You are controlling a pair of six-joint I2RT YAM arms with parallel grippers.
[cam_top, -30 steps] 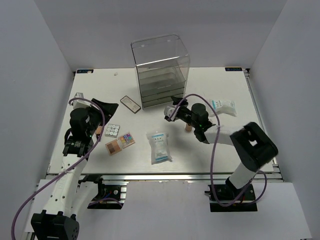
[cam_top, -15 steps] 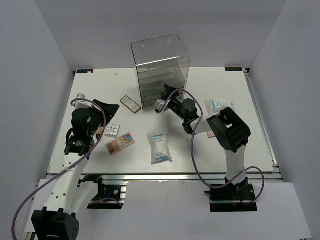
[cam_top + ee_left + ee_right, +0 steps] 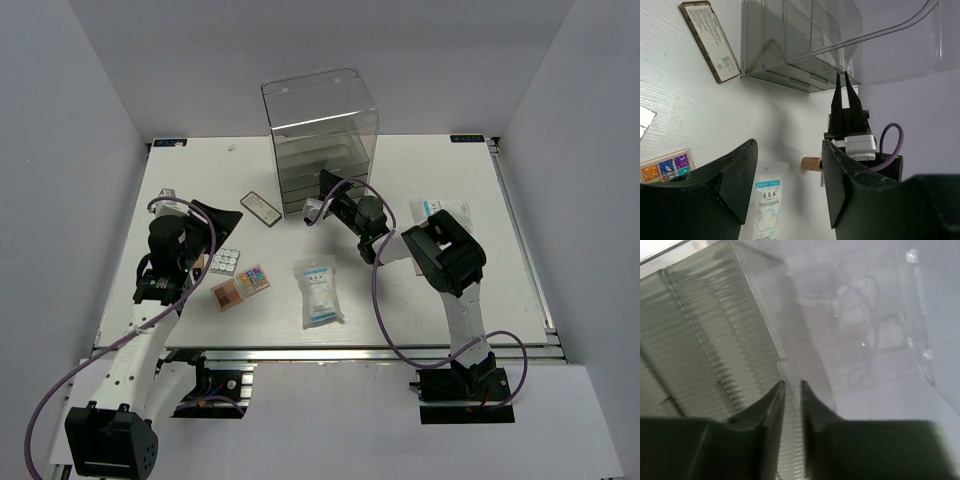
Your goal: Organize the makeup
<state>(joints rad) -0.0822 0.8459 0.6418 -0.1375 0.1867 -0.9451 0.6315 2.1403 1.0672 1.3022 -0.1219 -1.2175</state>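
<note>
While the left gripper (image 3: pixel 788 145) hangs spread and empty left of the clear ribbed drawer box (image 3: pixel 322 140), flat palettes (image 3: pixel 240 277) lie front-left of it. A dark-framed case (image 3: pixel 261 208) slants by its base, and a glossy packet (image 3: pixel 319 292) points lengthwise at it. At its front the right gripper (image 3: pixel 790 385) sits pinched nearly closed.

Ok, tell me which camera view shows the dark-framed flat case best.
Left wrist: the dark-framed flat case sits large at upper left, its printed face and frame plain to see. Top external shows it small, lying left of the clear drawer box. Right wrist shows only the box, not the case.
</note>
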